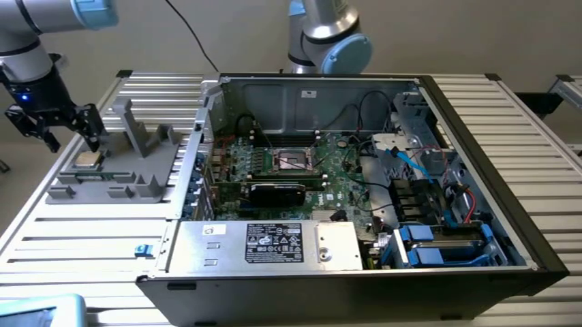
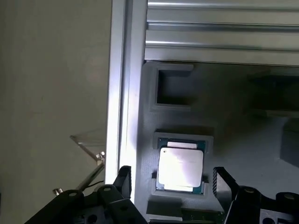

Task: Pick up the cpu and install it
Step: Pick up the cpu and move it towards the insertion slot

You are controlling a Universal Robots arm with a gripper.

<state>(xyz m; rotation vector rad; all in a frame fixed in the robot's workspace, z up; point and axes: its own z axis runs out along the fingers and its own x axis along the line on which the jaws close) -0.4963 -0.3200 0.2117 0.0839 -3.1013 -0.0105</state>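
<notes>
Shiny square cpu [image 1: 88, 159] [image 2: 180, 169] lies flat in grey fixture recess [image 2: 183, 196]

An open computer case [image 1: 300, 102] lay on the slatted aluminium bench [image 1: 82, 238], motherboard [image 1: 341, 174] exposed, a labelled power supply [image 1: 264, 242] at its near edge. A grey plastic fixture [image 1: 136, 160] stood just beside it.

The gripper [image 1: 71, 140] is seen spread wide just above the cpu [image 1: 88, 159], which is seated in the grey fixture [image 1: 136, 180] at the exterior view's left. The opened computer case [image 1: 364, 300] is laid alongside, its socket [image 1: 293, 161] exposed.
</notes>
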